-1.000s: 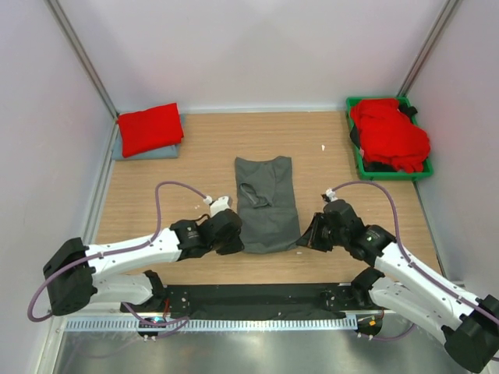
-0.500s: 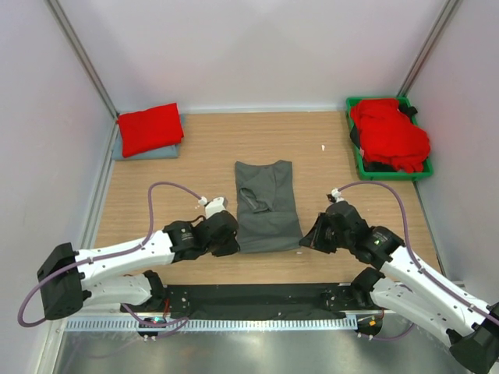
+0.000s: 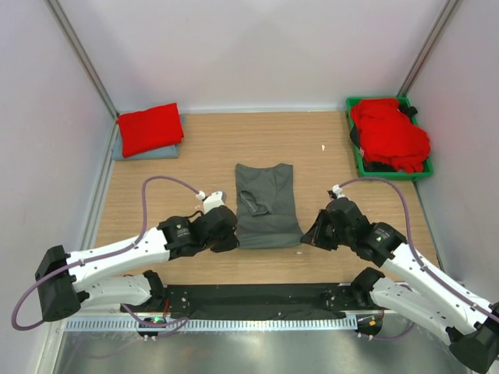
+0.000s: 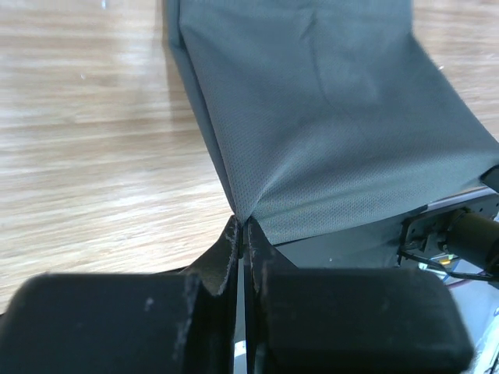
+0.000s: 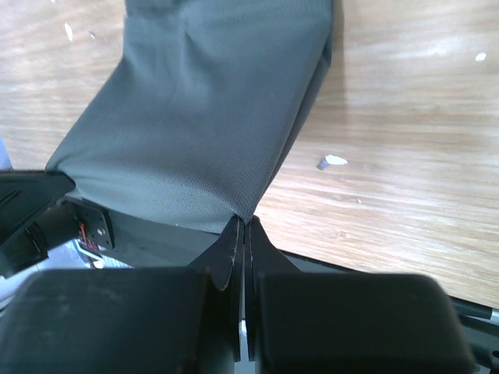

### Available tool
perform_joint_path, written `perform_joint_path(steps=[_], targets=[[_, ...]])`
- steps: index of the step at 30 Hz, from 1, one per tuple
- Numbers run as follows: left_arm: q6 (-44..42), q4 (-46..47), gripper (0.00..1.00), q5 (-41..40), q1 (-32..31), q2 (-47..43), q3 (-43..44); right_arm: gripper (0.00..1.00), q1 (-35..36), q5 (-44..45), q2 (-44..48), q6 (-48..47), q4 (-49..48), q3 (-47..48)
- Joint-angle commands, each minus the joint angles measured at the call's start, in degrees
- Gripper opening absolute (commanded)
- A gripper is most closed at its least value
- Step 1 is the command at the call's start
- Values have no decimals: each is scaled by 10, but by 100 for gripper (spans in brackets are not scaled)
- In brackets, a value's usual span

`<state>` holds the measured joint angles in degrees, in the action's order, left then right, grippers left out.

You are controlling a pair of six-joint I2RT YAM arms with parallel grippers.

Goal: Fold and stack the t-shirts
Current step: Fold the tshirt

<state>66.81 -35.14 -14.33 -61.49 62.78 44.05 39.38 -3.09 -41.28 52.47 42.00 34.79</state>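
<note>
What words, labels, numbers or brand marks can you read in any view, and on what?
None can be read. The grey t-shirt, the folded red t-shirt, the red t-shirts in the green bin and the table show no lettering. Any marks on the arms are too small to tell.

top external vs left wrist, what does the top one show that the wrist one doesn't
Only top external: the folded red shirt lying on a pale blue-grey shirt at the far left, and the green bin heaped with red shirts at the far right. Only left wrist: close up, the left gripper pinched shut on the near left corner of the dark grey shirt. Both: the dark grey shirt and the wooden table.
</note>
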Motion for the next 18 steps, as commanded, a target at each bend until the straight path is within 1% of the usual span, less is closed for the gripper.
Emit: perform_joint_path(steps=[1,4,8,11,12,17,18], targets=[[-32,-71,0,-53,-1,1,57,1,1,54,-14,-24,9,61],[-51,-97,0,-71,0,15,99,1,1,66,-56,-44,17,101],[-81,-119,0,-89,10,44,148,1,0,114,-109,-65,34,154],[-102,-126,0,-77,42,73,177,1,-1,136,-151,-83,39,187],[-118,-126,0,-56,65,80,187,1,-2,144,-162,-86,39,193],[-158,-107,0,-7,129,121,212,1,-25,141,-232,-119,23,239],[-171,-103,0,2,150,129,222,1,-31,137,-243,-124,20,244]])
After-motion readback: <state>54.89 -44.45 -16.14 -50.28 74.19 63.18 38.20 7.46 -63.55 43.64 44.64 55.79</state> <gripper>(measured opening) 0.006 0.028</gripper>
